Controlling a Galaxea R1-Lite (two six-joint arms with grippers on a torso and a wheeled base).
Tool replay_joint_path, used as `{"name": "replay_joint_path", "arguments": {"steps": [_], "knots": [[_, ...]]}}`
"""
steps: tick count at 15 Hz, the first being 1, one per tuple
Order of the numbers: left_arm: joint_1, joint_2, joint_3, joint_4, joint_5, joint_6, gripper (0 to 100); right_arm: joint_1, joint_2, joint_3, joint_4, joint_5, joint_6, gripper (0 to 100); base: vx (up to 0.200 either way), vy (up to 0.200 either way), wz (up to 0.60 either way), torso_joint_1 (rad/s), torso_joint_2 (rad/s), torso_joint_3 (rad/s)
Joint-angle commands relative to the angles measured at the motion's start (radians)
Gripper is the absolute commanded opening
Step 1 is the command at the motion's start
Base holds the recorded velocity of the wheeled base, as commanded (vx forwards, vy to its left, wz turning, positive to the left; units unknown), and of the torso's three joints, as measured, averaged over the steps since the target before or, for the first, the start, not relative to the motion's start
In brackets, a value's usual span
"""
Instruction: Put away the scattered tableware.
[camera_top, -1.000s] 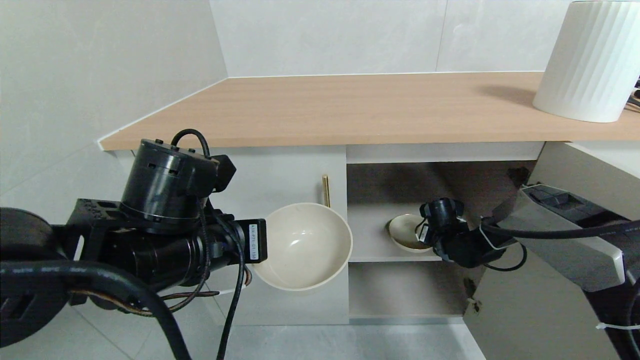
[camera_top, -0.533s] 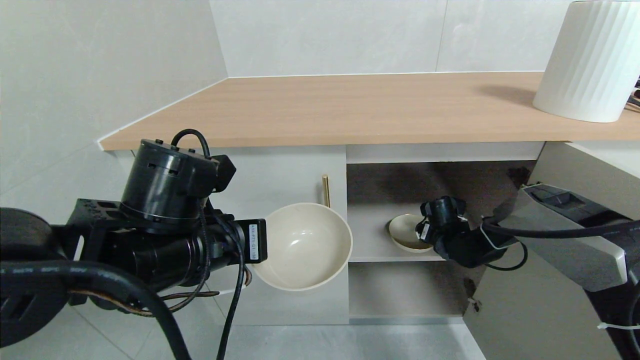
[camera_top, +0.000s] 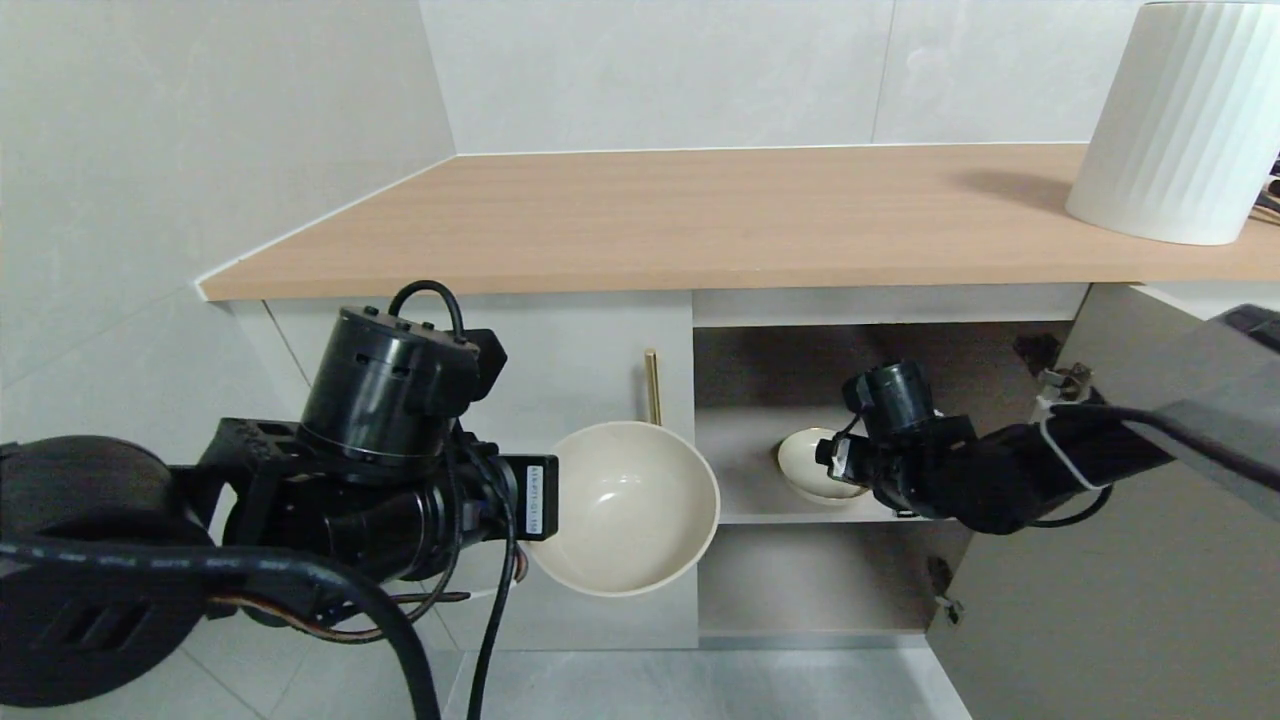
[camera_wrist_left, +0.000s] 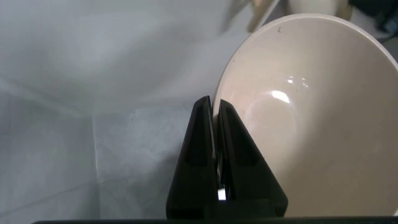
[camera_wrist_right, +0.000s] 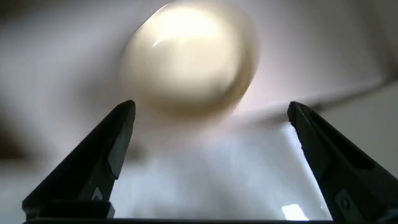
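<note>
Looking at the head view, you see the left gripper (camera_wrist_left: 214, 102) holding the large cream bowl (camera_top: 625, 510) in the air, in front of the closed left cabinet door (camera_top: 580, 350). Its two fingers are pressed together on the rim of this bowl, one finger inside and one outside, as the left wrist view shows. The bowl is tipped on its side, with the opening turned toward the head camera, and it hangs just beside the gold handle (camera_top: 651, 385) of that door, below the wooden countertop (camera_top: 700, 220).

On your right side, the cabinet door (camera_top: 1050, 600) stands open. The right arm reaches into the open compartment, and the right gripper (camera_wrist_right: 210, 109) has its fingers spread wide with nothing between them. The small cream bowl (camera_top: 810, 465) is on the middle shelf (camera_top: 740, 490) of this compartment, just ahead of the right gripper's fingertips. The right wrist view is blurred, so you cannot tell if a finger touches the small bowl, nor if that bowl sits upright or tilted.

A white ribbed container (camera_top: 1180, 120) stands on the countertop at the far right, well apart from both bowls.
</note>
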Motion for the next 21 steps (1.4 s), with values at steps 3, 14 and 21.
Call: {"name": "replay_joint_path", "arguments": {"steps": [3, 14, 21], "knots": [[-0.050, 0.108, 0.021, -0.031, 0.093, 0.021, 0, 0.195, -0.425, 0.073, 0.351, 0.175, -0.022, 100, 0.000, 0.000, 0.00, 0.000, 0.00, 0.000], [-0.120, 0.111, 0.043, -0.031, 0.105, 0.029, 0, 0.391, -0.412, 0.143, 0.423, 0.201, -0.116, 100, 0.000, 0.000, 0.00, 0.000, 0.00, 0.000], [-0.146, 0.110, 0.043, -0.031, 0.104, 0.026, 0, 0.397, -0.330, 0.136, 0.348, 0.207, -0.073, 100, 0.000, 0.000, 0.00, 0.000, 0.00, 0.000]]}}
